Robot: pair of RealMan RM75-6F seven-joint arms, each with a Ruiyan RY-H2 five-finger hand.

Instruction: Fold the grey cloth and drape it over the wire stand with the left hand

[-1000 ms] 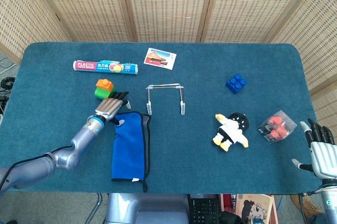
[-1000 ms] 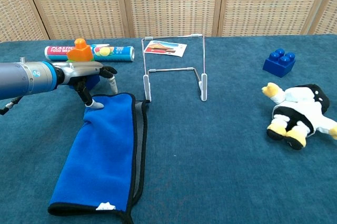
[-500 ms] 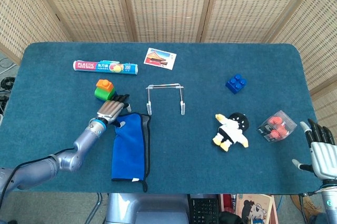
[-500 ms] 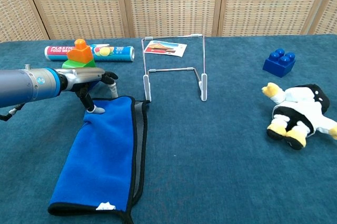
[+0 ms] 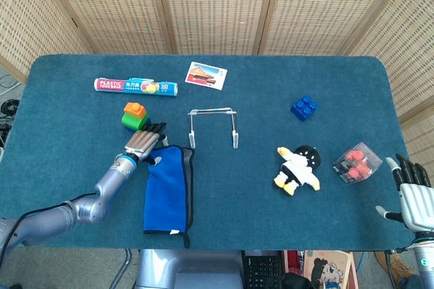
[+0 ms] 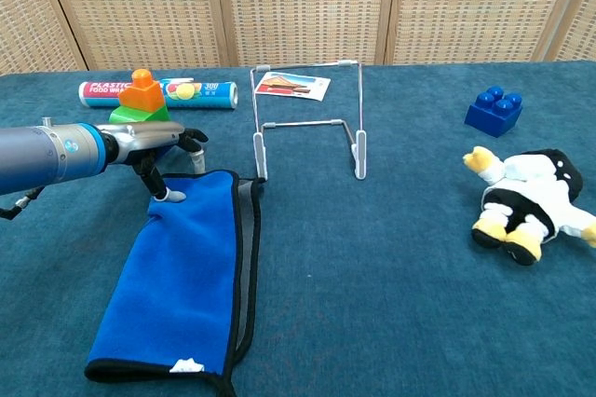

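Grey cloth (image 6: 182, 276) lies folded flat, lower left of frame.
Left hand (image 6: 158, 150) presses fingertips onto its top corner, grasping nothing; wire stand (image 6: 307, 122) stands bare beside it.

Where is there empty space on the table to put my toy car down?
The biggest bare patch is in front of the wire stand, between the folded cloth and the plush penguin. The far right corner behind the blue brick is bare too. It is crowded at the far left: left hand, stacked orange and green blocks, plastic wrap box.

Matt fleece cloth (image 6: 182, 271), wire stand (image 6: 307, 122)
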